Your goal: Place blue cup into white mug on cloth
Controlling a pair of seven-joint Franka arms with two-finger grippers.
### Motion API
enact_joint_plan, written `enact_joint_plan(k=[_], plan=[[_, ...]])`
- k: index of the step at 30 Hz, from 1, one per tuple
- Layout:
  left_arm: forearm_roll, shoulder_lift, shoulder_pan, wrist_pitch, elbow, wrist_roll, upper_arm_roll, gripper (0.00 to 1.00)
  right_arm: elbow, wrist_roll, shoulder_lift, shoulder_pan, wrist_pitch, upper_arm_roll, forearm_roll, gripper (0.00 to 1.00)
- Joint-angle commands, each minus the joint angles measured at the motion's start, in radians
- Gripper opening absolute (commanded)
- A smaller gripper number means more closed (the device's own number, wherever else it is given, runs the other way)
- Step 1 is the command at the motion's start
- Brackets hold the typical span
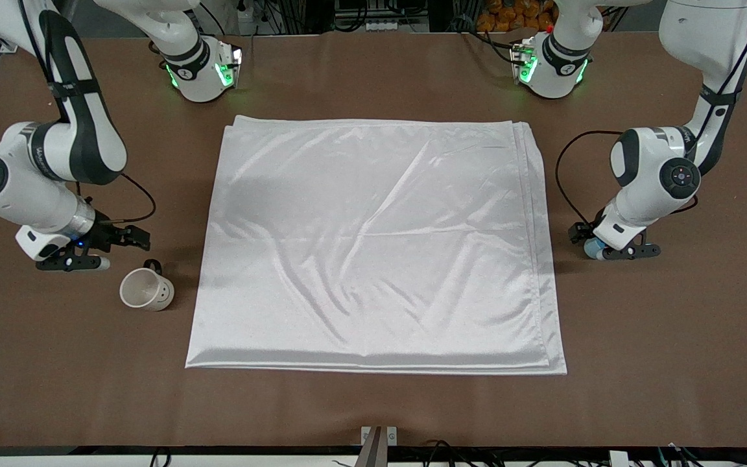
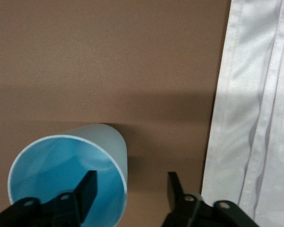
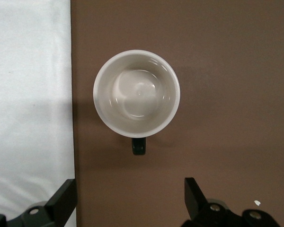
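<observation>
1. The left gripper straddles the blue cup's rim on the table, one finger inside, jaws apart, beside the cloth's edge.
2. The right gripper hangs open just beside the white mug.

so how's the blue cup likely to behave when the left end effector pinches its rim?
The blue cup looks thin-walled, probably light, so it may flex or shift under a pinch. One finger of the left end effector sits inside its rim, so it could tilt when lifted. Its smooth tapered wall may slip.
</observation>
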Motion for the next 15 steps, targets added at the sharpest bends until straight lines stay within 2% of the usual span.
enact_joint_plan(k=[1, 12, 15], plan=[[0.021, 0.008, 0.003, 0.012, 0.006, 0.015, 0.002, 0.27, -0.002, -0.011, 0.046, -0.01, 0.068, 0.006, -0.008, 1.0], [0.079, 0.008, 0.005, 0.012, 0.015, 0.015, 0.002, 0.04, 0.0, -0.011, 0.106, -0.009, 0.148, 0.006, -0.006, 0.98], [0.079, 0.008, 0.005, 0.012, 0.018, 0.015, 0.002, 0.0, 0.0, -0.01, 0.129, -0.009, 0.187, 0.006, -0.006, 0.98]])
